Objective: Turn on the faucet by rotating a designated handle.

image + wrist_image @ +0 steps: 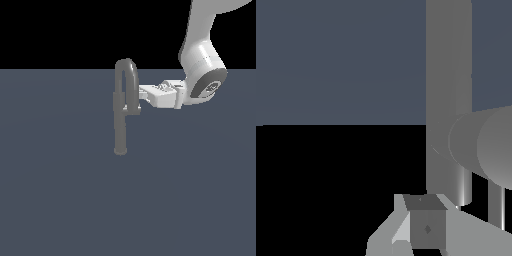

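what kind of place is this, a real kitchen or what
Not a real kitchen: most likely a bare simulated test scene. A lone grey faucet stands on a flat, featureless blue-grey floor with no sink or counter, the background is plain black, and a white robot arm reaches toward it.

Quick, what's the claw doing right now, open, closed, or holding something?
Claw: right beside the slim matte grey arched faucet pipe, at its short grey stub handle; open or closed cannot be told.

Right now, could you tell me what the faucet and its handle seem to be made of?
The faucet looks like matte grey metal: mostly flat shading with bright, narrow vertical highlights in the wrist view, though as a render it could equally be plastic. The handle looks like a similar matte, paler grey; its material cannot be told.
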Tool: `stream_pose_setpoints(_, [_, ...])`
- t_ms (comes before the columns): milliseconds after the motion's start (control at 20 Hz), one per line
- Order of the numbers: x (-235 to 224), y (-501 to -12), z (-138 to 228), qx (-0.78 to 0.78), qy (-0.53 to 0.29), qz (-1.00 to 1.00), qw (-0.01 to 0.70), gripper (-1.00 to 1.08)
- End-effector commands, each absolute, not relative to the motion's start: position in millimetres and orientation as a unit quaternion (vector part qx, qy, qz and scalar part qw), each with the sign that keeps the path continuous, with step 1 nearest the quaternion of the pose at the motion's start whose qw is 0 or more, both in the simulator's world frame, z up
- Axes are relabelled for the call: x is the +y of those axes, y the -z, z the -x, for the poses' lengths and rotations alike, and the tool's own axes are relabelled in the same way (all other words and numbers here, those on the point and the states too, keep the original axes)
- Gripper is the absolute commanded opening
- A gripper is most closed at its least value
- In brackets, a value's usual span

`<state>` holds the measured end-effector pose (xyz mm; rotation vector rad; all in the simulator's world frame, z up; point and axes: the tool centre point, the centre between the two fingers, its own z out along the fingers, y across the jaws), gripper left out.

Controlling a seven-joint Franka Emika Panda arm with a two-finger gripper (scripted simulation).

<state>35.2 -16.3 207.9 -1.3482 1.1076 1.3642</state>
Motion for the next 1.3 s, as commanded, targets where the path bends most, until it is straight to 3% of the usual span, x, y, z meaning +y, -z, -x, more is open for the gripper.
stream_pose_setpoints(0, [-16, -210, -35, 0.446, -0.550, 0.547, 0.446, -1.00])
stream_pose_setpoints(1250, [-26, -224, 9, 0.446, -0.549, 0.549, 0.446, -1.00])
